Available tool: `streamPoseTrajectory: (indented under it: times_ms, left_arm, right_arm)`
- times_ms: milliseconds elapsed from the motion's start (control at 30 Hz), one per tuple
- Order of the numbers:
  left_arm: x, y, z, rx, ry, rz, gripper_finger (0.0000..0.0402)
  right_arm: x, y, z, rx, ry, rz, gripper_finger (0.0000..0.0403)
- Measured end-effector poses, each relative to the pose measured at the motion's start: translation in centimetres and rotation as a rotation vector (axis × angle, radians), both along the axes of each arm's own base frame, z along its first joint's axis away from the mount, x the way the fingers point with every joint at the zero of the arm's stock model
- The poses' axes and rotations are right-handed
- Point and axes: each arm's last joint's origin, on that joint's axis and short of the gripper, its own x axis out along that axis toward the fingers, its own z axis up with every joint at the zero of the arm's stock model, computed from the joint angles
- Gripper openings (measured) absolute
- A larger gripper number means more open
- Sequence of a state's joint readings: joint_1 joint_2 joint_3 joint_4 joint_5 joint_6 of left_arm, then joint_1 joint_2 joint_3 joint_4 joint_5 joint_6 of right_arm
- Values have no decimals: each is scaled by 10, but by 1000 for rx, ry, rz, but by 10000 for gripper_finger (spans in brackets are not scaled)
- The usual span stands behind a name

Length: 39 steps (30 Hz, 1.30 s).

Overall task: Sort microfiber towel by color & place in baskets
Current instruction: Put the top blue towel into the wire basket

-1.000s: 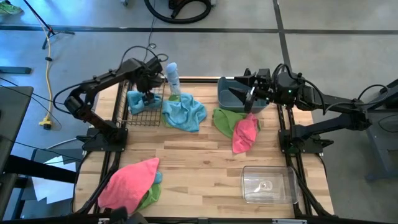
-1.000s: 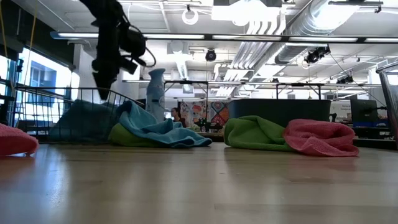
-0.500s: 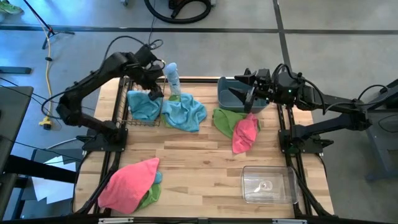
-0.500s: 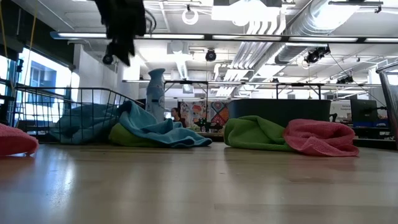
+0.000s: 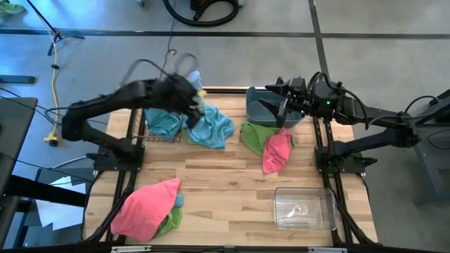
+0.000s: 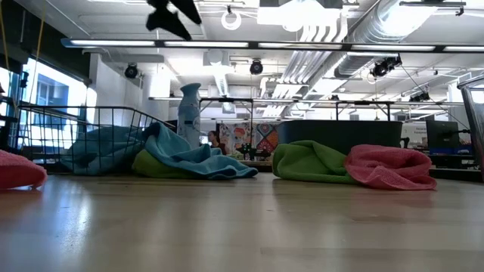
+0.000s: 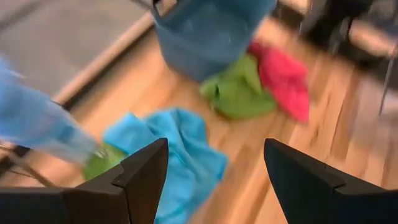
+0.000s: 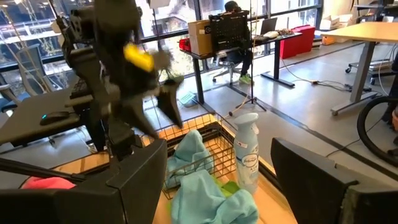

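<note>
A light blue towel (image 5: pixel 160 121) lies in the black wire basket (image 5: pixel 151 135) at the far left. My left gripper (image 5: pixel 186 95) hangs open and high above the second light blue towel (image 5: pixel 209 126), which lies over a green one beside the basket; in the left wrist view the left gripper (image 7: pixel 214 180) holds nothing. A green towel (image 5: pixel 253 135) and a pink towel (image 5: pixel 276 151) lie by the slate-blue tub (image 5: pixel 261 107). My right gripper (image 5: pixel 281 107) waits open over the tub. A pink towel (image 5: pixel 144 207) tops a pile at the near left.
A pale blue spray bottle (image 6: pixel 189 113) stands at the far edge between the wire basket and the blue towel. The clear bin (image 5: pixel 304 209) sits at the near right. Bare wood lies in the table's middle and near centre.
My left gripper has risen out of the wire basket and swung toward the table's right, over the blue towel by the bottle. The blue towel in the basket has stayed behind and lies spread wider than before.
</note>
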<state>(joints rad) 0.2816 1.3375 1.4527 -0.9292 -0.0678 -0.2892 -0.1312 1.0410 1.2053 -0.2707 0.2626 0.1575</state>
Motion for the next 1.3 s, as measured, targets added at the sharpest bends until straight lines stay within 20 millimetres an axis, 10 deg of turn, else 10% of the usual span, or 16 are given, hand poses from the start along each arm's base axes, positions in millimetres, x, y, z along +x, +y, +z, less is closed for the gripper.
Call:
streamPoseTrajectory:
  times_ms: [467, 1033, 1300]
  left_arm:
    - [97, 17, -118, -79, 520, -35, 252]
    - [127, 28, -214, -48, 786, -54, 249]
    - [130, 28, -231, -122, 803, -90, 104]
  right_arm:
    - [-19, 2, 11, -17, -59, 0, 284]
    - [-19, 2, 9, -5, -45, 0, 284]
    - [-19, 3, 8, 19, -35, -2, 284]
